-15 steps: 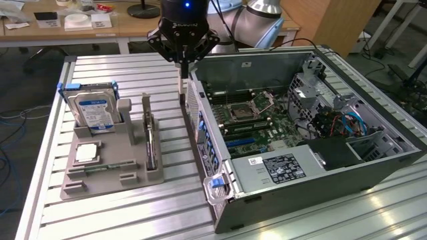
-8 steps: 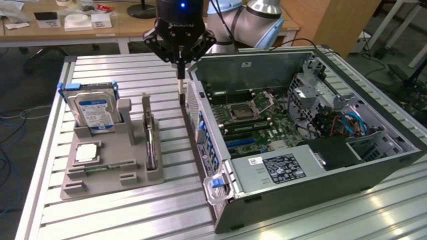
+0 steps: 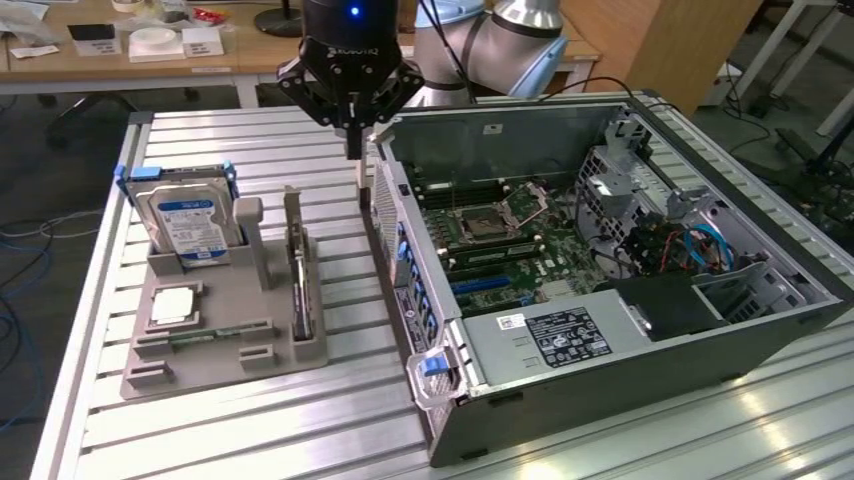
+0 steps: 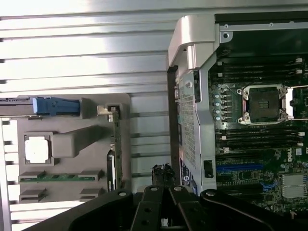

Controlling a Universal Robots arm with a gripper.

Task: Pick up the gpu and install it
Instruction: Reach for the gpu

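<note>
The gpu (image 3: 302, 288) stands on its edge in a slot of the grey holder (image 3: 220, 350), a thin dark card with a brownish rim. In the wrist view the gpu (image 4: 114, 149) runs along the holder's side nearest the computer. My gripper (image 3: 355, 148) hangs shut with nothing in it, above the strip of table between the holder's far end and the rear wall of the open computer case (image 3: 441, 390). Its fingertips (image 4: 163, 174) point down beside that wall, apart from the gpu. A blue card slot (image 4: 238, 168) lies on the motherboard (image 3: 534, 250).
In the holder are a silver hard drive (image 3: 187, 225) with a blue-white label, a square silver chip (image 3: 174, 303) and a green memory stick (image 3: 200, 335). The slatted metal table (image 3: 267, 430) carries everything. A wooden desk (image 3: 134, 60) stands behind.
</note>
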